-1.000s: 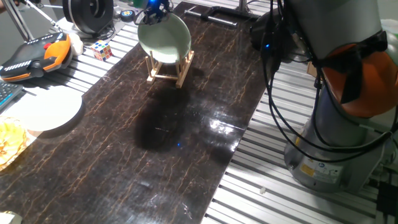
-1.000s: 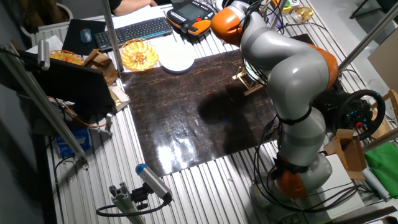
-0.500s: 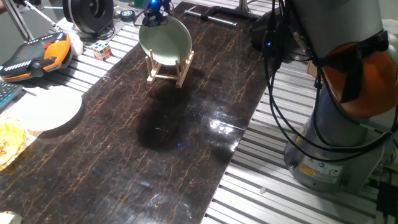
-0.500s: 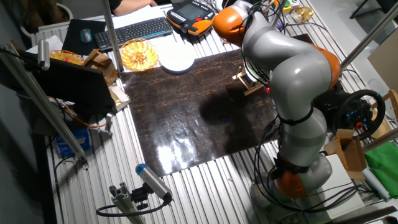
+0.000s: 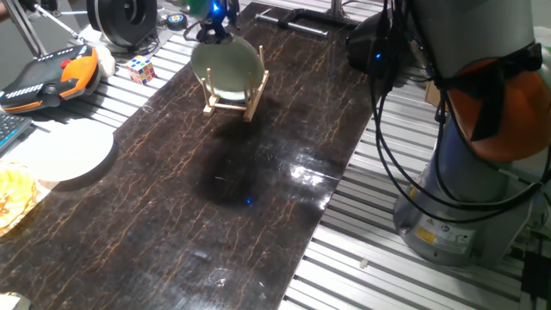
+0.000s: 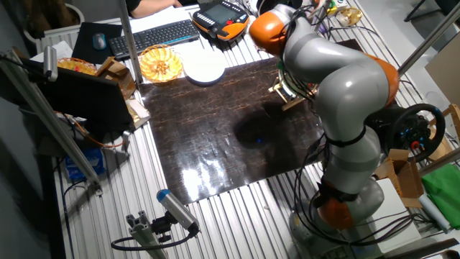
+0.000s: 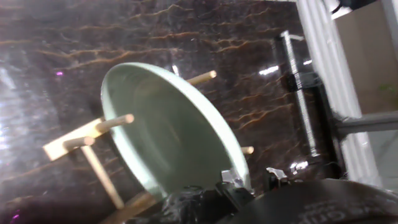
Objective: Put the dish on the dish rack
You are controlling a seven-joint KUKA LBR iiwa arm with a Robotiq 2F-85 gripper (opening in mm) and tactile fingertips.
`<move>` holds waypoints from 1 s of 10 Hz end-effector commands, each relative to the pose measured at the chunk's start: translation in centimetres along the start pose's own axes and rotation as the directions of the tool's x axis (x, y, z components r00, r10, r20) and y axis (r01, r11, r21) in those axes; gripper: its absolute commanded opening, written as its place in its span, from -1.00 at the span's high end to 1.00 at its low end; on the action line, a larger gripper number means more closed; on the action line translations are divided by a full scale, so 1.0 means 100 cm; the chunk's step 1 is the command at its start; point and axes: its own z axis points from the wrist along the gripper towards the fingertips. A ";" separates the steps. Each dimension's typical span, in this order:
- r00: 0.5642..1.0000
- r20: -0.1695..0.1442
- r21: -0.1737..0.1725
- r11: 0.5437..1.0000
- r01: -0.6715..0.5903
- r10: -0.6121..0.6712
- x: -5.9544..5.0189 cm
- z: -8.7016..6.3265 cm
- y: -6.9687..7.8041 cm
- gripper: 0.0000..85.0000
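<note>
The pale mint-green dish [image 5: 225, 67] stands on edge between the pegs of the small wooden dish rack [image 5: 231, 100] at the far end of the dark tabletop. My gripper [image 5: 213, 29] is at the dish's top rim and is part open. In the hand view the dish [image 7: 168, 130] fills the middle, with rack pegs [image 7: 115, 120] on both sides, and my part-open gripper [image 7: 245, 182] is around its rim at the bottom. In the other fixed view only the rack's end [image 6: 287, 98] shows; my arm hides the dish and the gripper.
A flat white plate [image 5: 60, 151] lies at the table's left edge. An orange teach pendant [image 5: 52, 77], a Rubik's cube [image 5: 142, 69] and a black spool [image 5: 125, 17] sit to the left of the rack. The robot base [image 5: 465, 146] and cables stand at the right.
The dish has come down and tipped more upright, from leaning over the rack to standing between the pegs. The gripper moved down with it.
</note>
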 end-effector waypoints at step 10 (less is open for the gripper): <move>0.987 -0.130 -0.334 0.941 0.044 -0.092 0.039 -0.049 -0.033 0.95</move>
